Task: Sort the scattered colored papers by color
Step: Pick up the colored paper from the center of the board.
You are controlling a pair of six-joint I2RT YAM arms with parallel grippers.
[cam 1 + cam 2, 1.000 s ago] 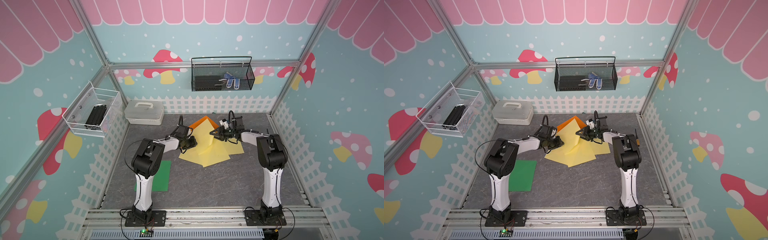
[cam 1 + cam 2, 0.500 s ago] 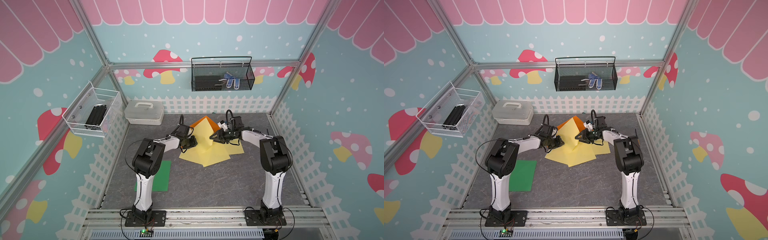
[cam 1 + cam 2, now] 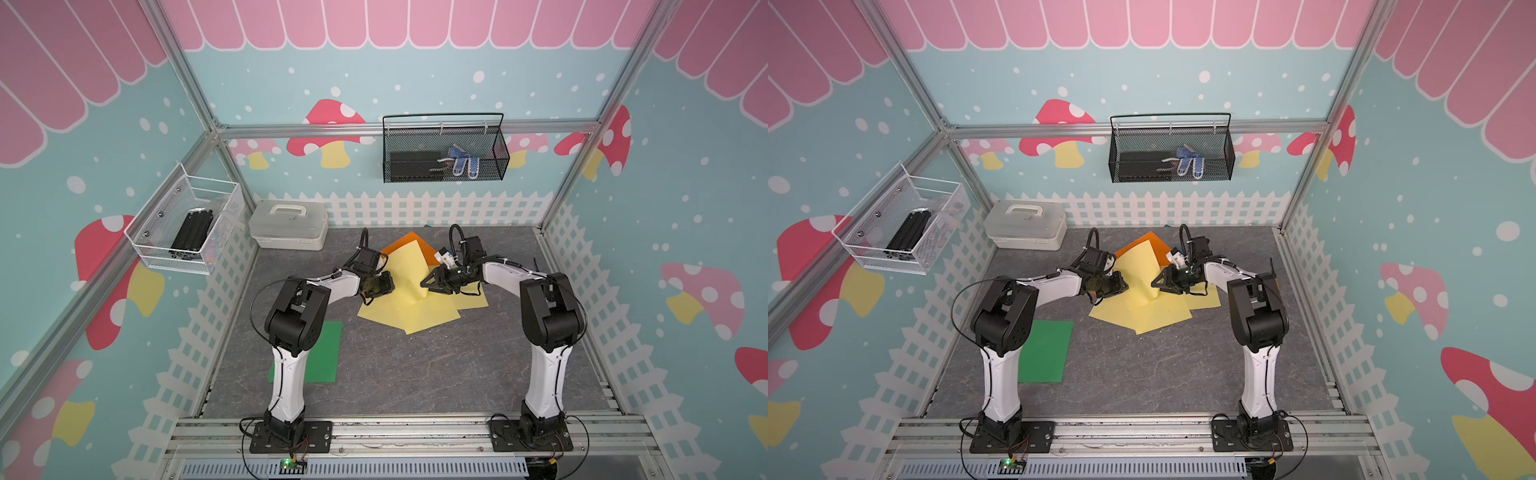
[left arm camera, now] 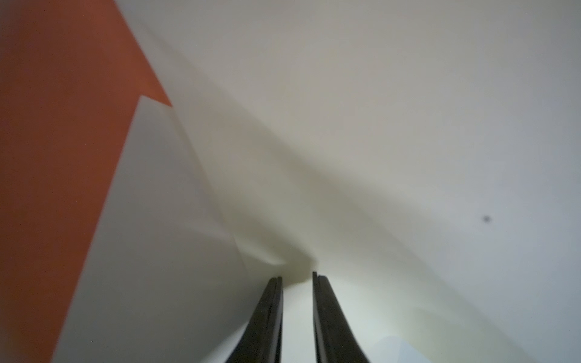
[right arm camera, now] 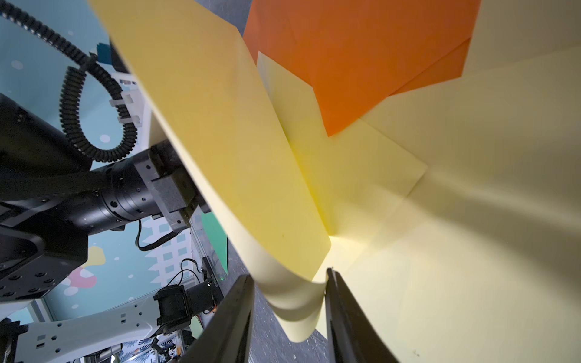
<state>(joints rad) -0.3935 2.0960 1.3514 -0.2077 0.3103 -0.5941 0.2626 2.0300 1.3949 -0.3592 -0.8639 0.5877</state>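
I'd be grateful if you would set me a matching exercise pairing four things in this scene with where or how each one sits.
Things:
1. green paper
2. orange paper
3. raised yellow sheet
4. white box

States:
A. curled and standing up
B. in the far left corner of the table
C. lying flat, apart from the pile
D. partly covered by yellow sheets

Pairs: 1-C; 2-D; 3-A; 4-B
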